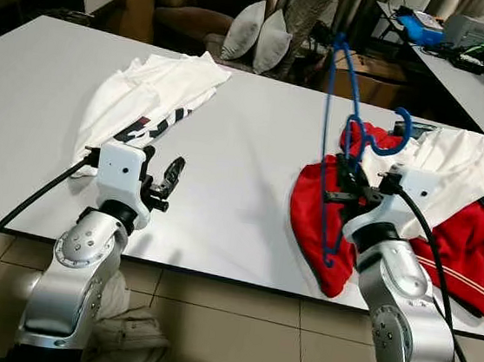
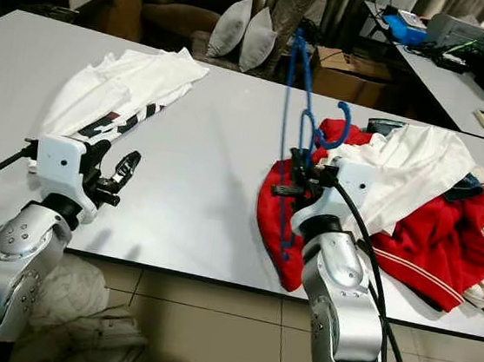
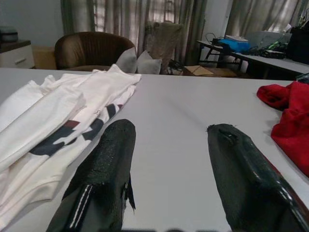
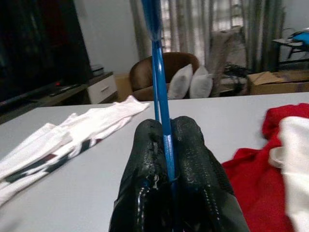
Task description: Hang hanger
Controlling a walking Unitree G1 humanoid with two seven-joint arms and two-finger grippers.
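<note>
While both arms are reaching over the near edge of the white surface (image 1: 251,173), the right claw (image 1: 344,186) is clamping its fingers together on the blue hanger (image 1: 337,148), holding it upright above the red garment (image 1: 316,220); the left claw (image 1: 168,181) is hovering with its fingers (image 3: 104,174) spread well apart, gripping nothing; beyond it a folded white shirt (image 1: 151,96) is lying flat; farther off, grey cushions (image 1: 257,34) are resting against an armchair (image 1: 201,2).

Brown armchair (image 1: 201,2) with grey cushions (image 1: 257,36) stands before curtains (image 3: 145,21).
</note>
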